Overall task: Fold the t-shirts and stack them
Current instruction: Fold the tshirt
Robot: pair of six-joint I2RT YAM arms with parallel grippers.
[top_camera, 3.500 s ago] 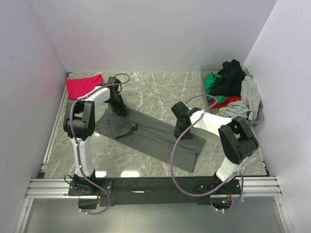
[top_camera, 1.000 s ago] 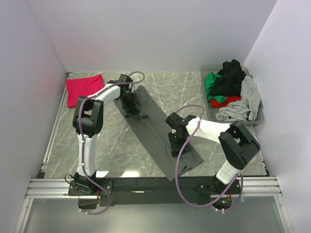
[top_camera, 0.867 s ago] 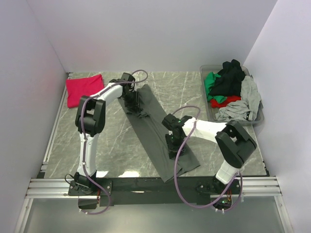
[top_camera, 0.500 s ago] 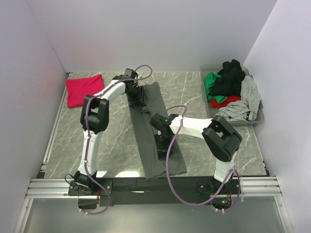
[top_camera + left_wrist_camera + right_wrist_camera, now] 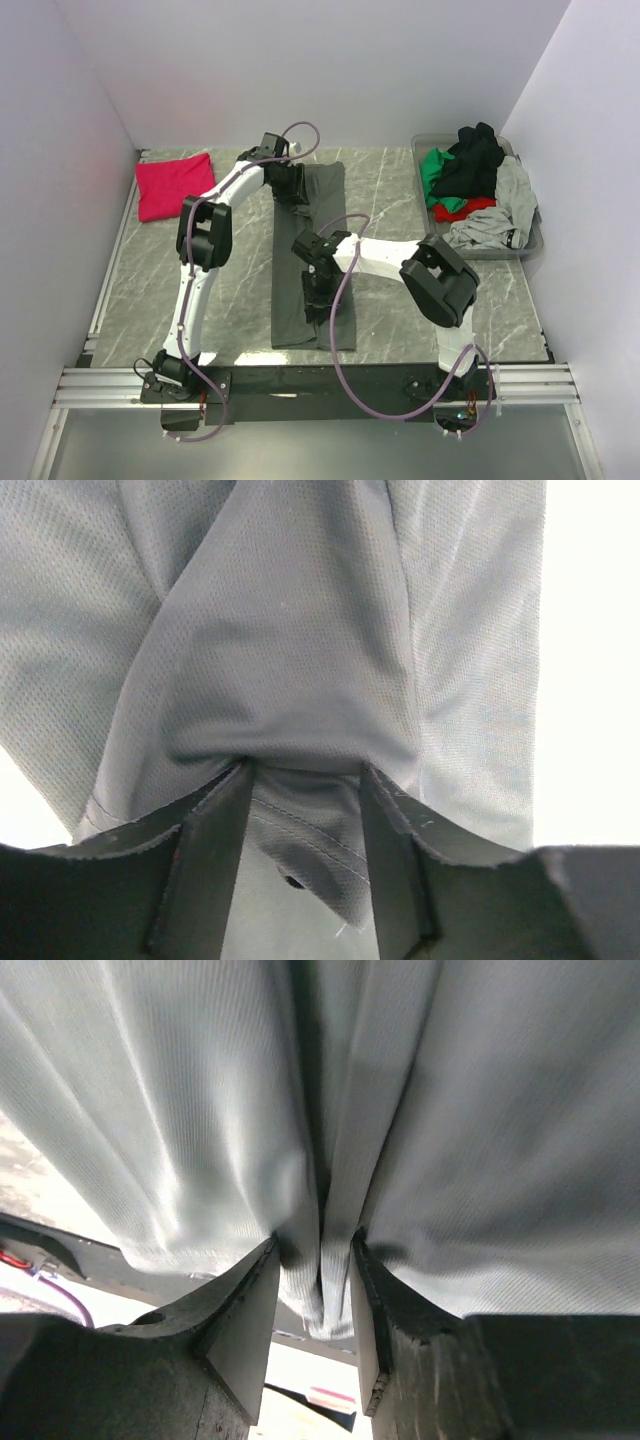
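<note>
The dark charcoal-grey t-shirt lies as a long narrow folded strip running near to far across the middle of the table. My left gripper is opening at its far end, and grey cloth is bunched between the fingers in the left wrist view. My right gripper is shut on the shirt near its near half, with a fold of cloth pinched between the jaws. A folded magenta-red t-shirt lies at the far left.
A clear plastic tub at the far right holds black, green, red and light grey shirts. White walls close in the table on three sides. The rail with the arm bases runs along the near edge.
Both arms swung the grey shirt leftward and turned it, so the strip now runs straight near to far instead of diagonally. The right gripper kept hold of it, and the left one is now opening.
</note>
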